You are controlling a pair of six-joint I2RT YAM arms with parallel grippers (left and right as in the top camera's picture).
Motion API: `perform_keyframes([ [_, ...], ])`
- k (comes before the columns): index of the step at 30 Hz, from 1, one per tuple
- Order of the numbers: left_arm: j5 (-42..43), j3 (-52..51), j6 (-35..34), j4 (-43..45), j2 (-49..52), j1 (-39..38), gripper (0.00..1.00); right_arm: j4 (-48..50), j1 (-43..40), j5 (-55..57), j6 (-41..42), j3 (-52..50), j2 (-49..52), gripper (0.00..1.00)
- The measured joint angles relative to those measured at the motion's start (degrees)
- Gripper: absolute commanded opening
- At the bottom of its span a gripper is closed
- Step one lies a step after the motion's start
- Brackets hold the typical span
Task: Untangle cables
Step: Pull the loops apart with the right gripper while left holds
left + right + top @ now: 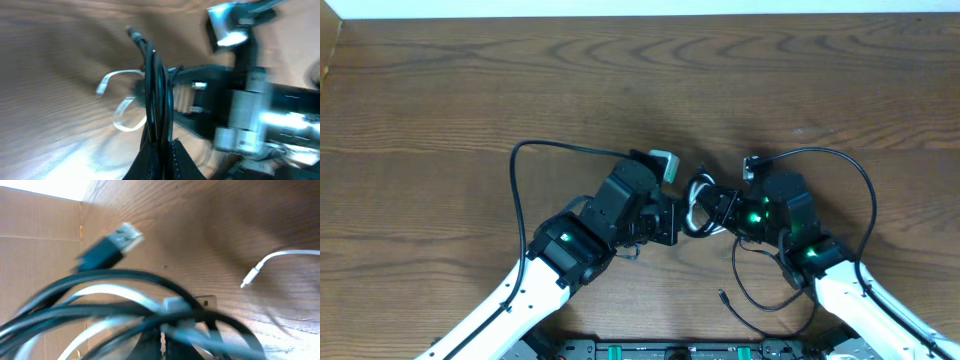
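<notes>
The cables are bunched at mid-table, right between your two grippers. In the left wrist view the black strands run as one tight bundle. The white cable loops out beside them, its small plug hanging above the table. The right wrist view shows black and white loops crossing over one another, with a USB plug sticking up out of the knot. One black tail trails toward the base beside your right arm, its plug end free.

Your left gripper is clamped on the black bundle. Your right gripper is closed too, and it looks to have hold of the same bunch from the other side, though the blur hides exactly which strand.

You appear to be early in the job: both arms have a hold, and nothing is separated yet. The next move calls for drawing the two grips apart slowly, so the loops open without cinching. Watch the white loop: if it tightens around the black strands, stop and regrip nearer a free plug end.
</notes>
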Motion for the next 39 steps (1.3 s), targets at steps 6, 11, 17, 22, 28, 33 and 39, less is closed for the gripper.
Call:
perform_keyframes([
  [6,-8.85,0.00,-2.47,-2.93,0.00,0.00,0.08,-4.55,-1.57,-3.13,-1.99,0.02,-8.13,0.01],
  [11,-13.35,0.00,-5.25,-3.04,0.00,0.00,0.08,-11.65,-2.95,-3.80,-4.85,0.07,-16.83,0.01],
  [17,-14.43,0.00,-6.47,-2.75,0.55,0.00,0.08,-13.27,-3.41,-4.26,-9.88,0.07,-26.82,0.05],
  [22,-10.75,0.00,-6.64,1.07,1.40,0.00,0.08,-15.87,-3.41,-4.44,-11.56,0.13,-28.89,0.24],
  [28,-4.66,-0.02,-6.62,4.96,1.42,0.00,0.08,-17.59,-3.41,-4.42,-9.27,0.13,-23.37,0.27],
  [33,-1.05,-0.02,-6.64,5.73,1.44,0.00,0.08,-15.45,-3.41,-4.46,-6.45,0.13,-17.68,0.25],
  [39,2.84,-0.02,-6.64,7.76,1.44,0.00,0.08,-7.80,-2.56,-6.08,-1.66,0.13,-9.38,0.28],
])
